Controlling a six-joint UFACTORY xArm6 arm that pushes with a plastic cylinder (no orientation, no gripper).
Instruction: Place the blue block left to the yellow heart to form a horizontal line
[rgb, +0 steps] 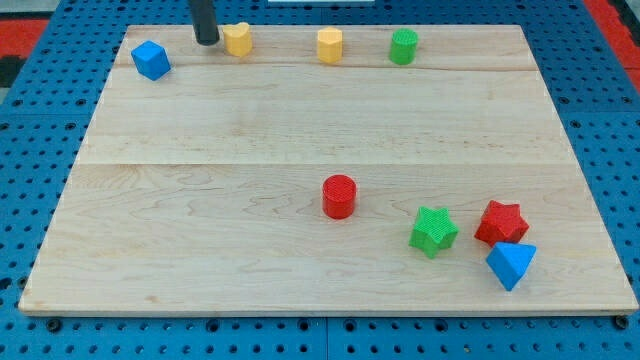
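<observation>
Board: pale wooden board (300, 130) of joined planks, lying on a blue pegboard table (40, 340).
Tip: my tip (206, 42), a bare rod with no claw, just left of the yellow heart (237, 39).
Blue block: blue cube (151, 60), top left, apart from the tip.
Top row: yellow block (330, 45), green block (404, 46).
Lower right: red cylinder (339, 196), green star (433, 231), red star (501, 222), blue triangle (511, 265).

1. Bright, even light covers the pale wooden table (300, 130); no glare anywhere.
2. Shadows are soft and short, pooling close under each block, as beneath the red cylinder block (339, 196) near the table's middle.
3. Focus is fairly sharp to every table edge, though block textures look slightly grainy.
4. The table's side edges splay outward toward the view's bottom.
</observation>
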